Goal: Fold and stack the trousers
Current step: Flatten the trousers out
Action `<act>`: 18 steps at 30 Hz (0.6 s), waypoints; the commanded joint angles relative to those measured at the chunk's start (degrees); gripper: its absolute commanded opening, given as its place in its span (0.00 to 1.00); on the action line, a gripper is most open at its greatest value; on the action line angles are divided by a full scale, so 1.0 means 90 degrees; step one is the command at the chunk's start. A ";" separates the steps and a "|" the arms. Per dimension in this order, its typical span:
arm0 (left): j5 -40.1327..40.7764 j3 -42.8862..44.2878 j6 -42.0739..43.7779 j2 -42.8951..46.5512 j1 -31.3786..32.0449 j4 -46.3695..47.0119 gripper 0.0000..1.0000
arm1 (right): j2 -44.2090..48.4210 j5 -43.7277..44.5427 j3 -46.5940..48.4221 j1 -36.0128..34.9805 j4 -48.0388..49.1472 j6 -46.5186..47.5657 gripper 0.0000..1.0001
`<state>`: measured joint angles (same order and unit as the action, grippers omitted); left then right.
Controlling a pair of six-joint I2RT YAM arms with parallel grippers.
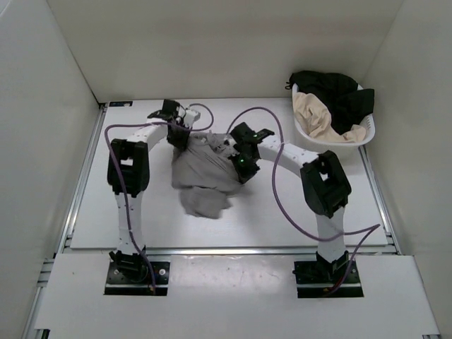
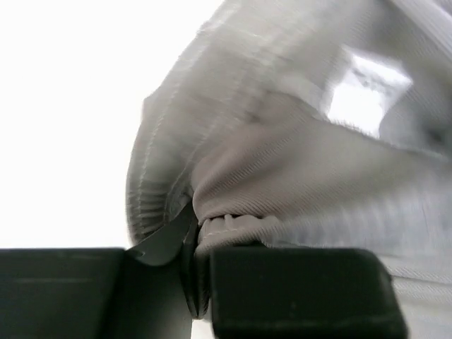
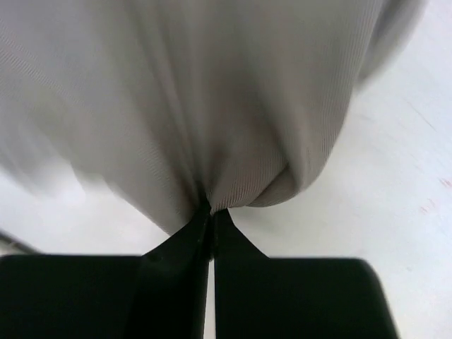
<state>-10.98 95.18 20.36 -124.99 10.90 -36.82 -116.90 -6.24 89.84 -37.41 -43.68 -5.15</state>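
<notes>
The trousers (image 1: 203, 176) are bunched at the middle of the bench (image 1: 282, 212), between the two arms. The left end effector (image 2: 196, 236) is clamped on a grey fold at the heap's 11 o'clock. The right end effector (image 3: 210, 215) is pinched tight on the cloth at its 3 o'clock.

- The trousers (image 1: 203, 173) were plain mid-grey, of soft thin cloth with a fine rib.
- They hung as one crumpled bunch, unfolded, and the two legs could not be told apart.
- The top edge was drawn into tight pinched gathers at two points, with cloth fanning down from each.
- The bunch sat well left of the basket (image 1: 365, 134), its lower lobe farthest from it.
</notes>
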 commanded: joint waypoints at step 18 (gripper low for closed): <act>0.0761 -0.0260 0.0932 0.2666 -0.0712 -0.0566 1.00 | -0.1000 0.0666 0.3768 0.0728 0.0043 -0.1782 0.89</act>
<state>-7.18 97.56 29.52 -106.91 6.63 -36.07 -115.96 0.32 108.16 -31.70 -42.46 -16.88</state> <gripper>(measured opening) 0.998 0.887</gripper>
